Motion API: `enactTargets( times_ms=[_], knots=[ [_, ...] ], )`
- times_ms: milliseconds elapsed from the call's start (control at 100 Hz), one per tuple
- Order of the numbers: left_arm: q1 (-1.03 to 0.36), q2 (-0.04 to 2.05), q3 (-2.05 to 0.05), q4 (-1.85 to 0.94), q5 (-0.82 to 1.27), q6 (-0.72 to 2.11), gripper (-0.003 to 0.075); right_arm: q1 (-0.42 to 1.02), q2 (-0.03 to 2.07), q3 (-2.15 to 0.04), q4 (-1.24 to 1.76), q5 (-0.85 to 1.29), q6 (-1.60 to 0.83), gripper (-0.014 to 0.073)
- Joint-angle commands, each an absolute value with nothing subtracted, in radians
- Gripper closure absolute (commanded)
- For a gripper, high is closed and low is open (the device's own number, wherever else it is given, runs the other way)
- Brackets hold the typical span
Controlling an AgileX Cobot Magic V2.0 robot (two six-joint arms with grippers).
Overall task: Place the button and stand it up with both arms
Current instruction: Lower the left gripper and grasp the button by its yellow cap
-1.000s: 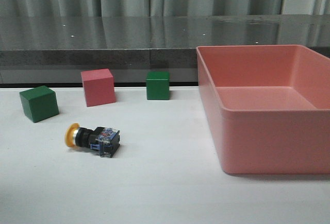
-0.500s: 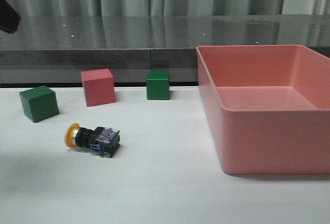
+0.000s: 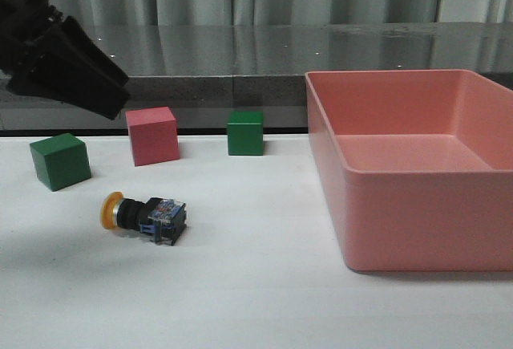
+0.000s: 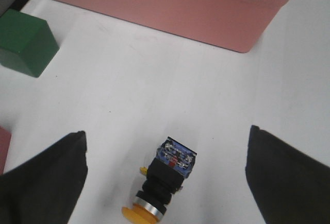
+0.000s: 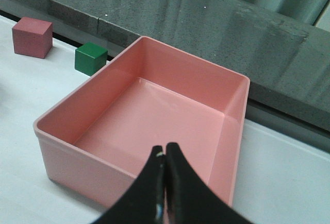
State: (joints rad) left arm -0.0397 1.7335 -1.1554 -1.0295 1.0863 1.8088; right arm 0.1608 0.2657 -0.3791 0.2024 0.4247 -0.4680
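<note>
The button (image 3: 144, 217) lies on its side at the lower left of the front view, its yellow cap pointing left and its blue-clear base block to the right, on the white counter (image 3: 256, 285). My left tool (image 4: 165, 183) hangs above it with its fingers (image 4: 44, 177) spread wide, the button framed between them in the wrist view and nothing gripped. My right tool (image 5: 165, 183) is pinched closed on nothing, above the pink bin (image 5: 139, 126).

My worry is the grasp. The cap is round and the collar slick, so if I close across them the button may roll or squirt out sideways. Squeezing off-centre on the black body could twist it instead. Standing it up is also touchy: the base block looks small, so a tilted release would likely topple it. The green cube (image 3: 60, 161) and pink cube (image 3: 152, 135) sit near enough that a careless descent could knock them.
</note>
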Motion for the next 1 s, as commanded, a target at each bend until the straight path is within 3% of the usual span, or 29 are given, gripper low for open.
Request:
enactTargets(
  times_ms=[0, 990],
  knots=[
    [-0.037, 1.739, -1.22, -1.089, 1.131, 1.828, 0.0133, 0.153, 0.273, -0.406, 0.212, 0.345, -0.466, 0.0708],
    [-0.037, 1.954, -1.253, -1.018, 1.175, 1.982, 0.0134, 0.153, 0.273, -0.4, 0.212, 0.346, -0.466, 0.0708]
  ],
)
